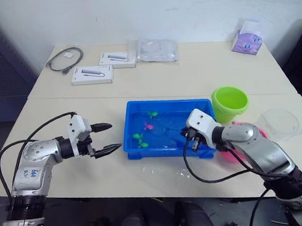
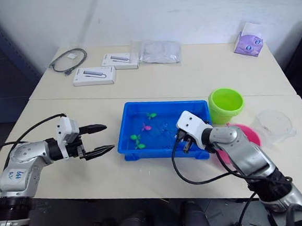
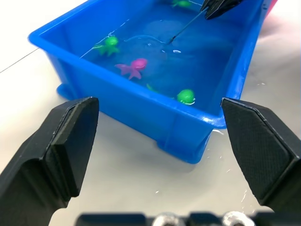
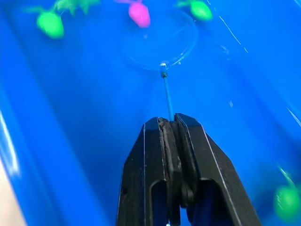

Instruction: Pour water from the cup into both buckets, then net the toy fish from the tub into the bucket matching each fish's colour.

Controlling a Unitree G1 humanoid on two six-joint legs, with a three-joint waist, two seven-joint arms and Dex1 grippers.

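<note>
The blue tub [image 1: 153,151] sits mid-table with water and several toy fish in it: a pink one [image 1: 148,126] and green ones [image 1: 152,114]. My right gripper [image 4: 171,121] is over the tub's near right corner, shut on the thin handle of the net [image 4: 162,40], whose ring lies in the water just short of a pink fish [image 4: 139,14]. My left gripper [image 1: 114,136] hangs open just left of the tub, holding nothing. The lime green bucket [image 1: 229,102] stands right of the tub. The pink bucket [image 2: 244,137] is partly hidden behind my right arm. The clear cup [image 1: 281,123] stands at the far right.
Two white flat boxes [image 1: 91,74], a coiled grey cable [image 1: 64,59] and a clear bag [image 1: 157,49] lie at the back of the table. A purple tissue box [image 1: 247,37] sits back right. Water drops [image 1: 160,170] wet the table before the tub.
</note>
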